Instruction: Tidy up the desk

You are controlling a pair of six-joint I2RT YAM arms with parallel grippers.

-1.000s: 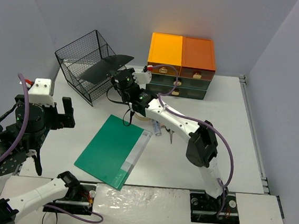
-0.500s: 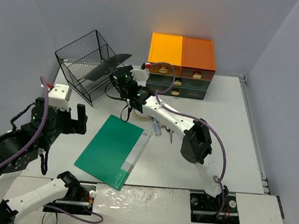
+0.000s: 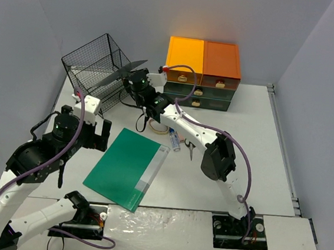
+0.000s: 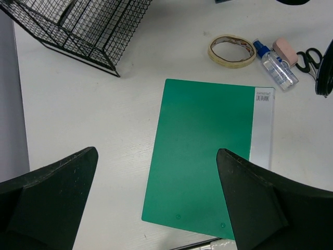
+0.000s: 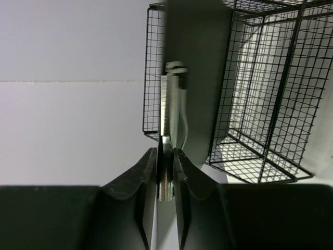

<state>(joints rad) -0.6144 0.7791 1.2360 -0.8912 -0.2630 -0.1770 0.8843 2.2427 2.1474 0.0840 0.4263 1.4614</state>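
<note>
The white worktop (image 3: 259, 146) fills the scene from the arm bases to the back wall. Toward its near-left part lies one green folder (image 3: 126, 168), flat and slightly skewed, with a pale strip along its right side. The left end effector (image 4: 157, 152) hovers above it with its fingers spread wide and nothing between them. Past the folder's far edge, around the middle of the worktop, there is a loose cluster: one tape roll (image 4: 231, 50), one small spray bottle (image 4: 276, 65) lying on its side, one pink eraser (image 4: 286, 48) just beside the bottle, and one pair of scissors (image 4: 310, 54). In the far-left corner stands one wire basket (image 3: 95, 71), tilted. The right end effector (image 5: 165, 177) is pinched tight on the clip end of one dark board (image 3: 119, 76), holding it on edge at the basket's mouth. Whether the board's far end already rests inside I cannot tell. Along the far edge, near its middle, sits one drawer unit with two orange drawers side by side on top. The step in hand looks like filing the dark board into the basket. Next, the right arm probably has to slide it fully in and release, while the left descends, narrows on an edge of the folder and lifts it for the same basket.
</note>
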